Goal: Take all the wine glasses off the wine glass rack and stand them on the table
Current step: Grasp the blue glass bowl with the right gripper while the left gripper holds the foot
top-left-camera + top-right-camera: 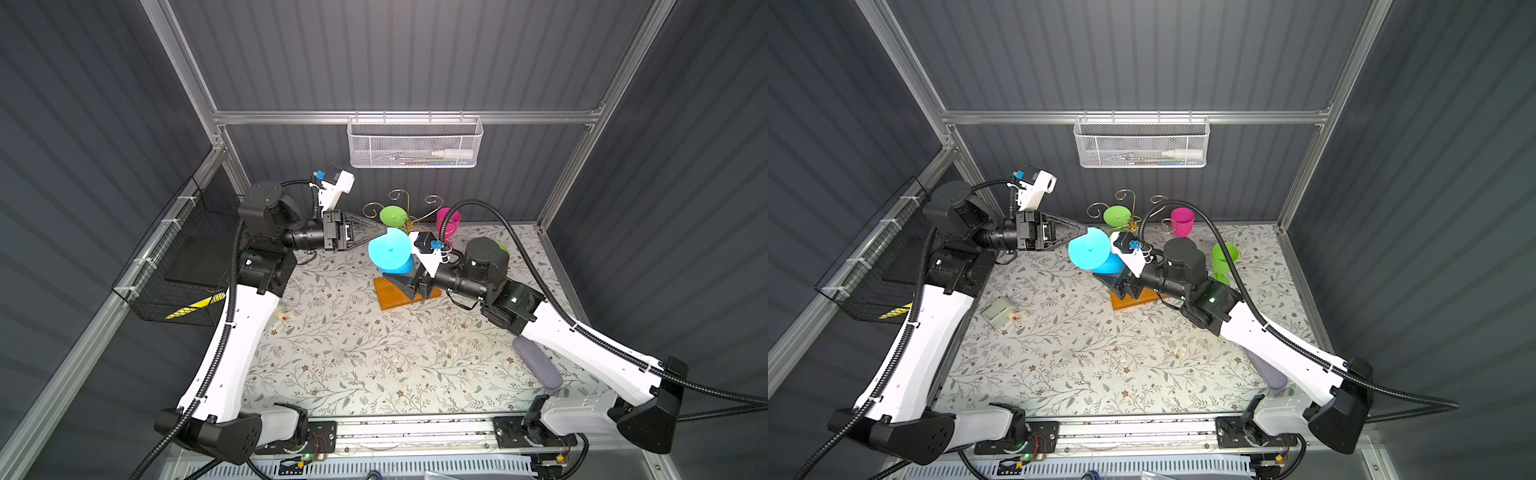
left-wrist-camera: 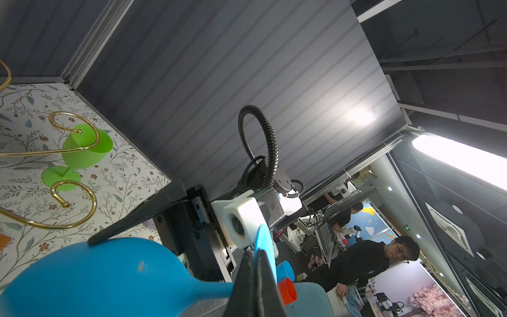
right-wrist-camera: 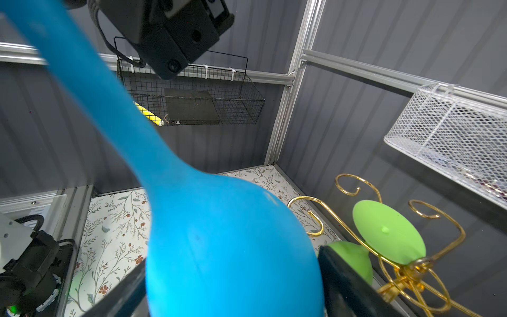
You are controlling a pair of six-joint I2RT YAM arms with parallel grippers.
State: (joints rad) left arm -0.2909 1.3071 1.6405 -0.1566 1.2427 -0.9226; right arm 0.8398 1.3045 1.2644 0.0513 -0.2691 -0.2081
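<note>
Centre frame in both top views: my blue wine glass [image 1: 390,249], matte plastic, over the wine glass rack [image 1: 388,298] base. Foot disc uppermost, stem tilted, bowl toward lower right. The left gripper [image 1: 384,230], reaching level from the left, pinches the foot's rim. The right gripper [image 3: 230,274] fingers flank the bowl; I cannot tell whether they press.

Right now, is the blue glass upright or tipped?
Tipped, nearly upside down: the blue glass has its foot facing up, bowl below.

Legible markings: none.
The small label [image 3: 177,122] in the black wire basket [image 3: 248,109] is too small to read.
</note>
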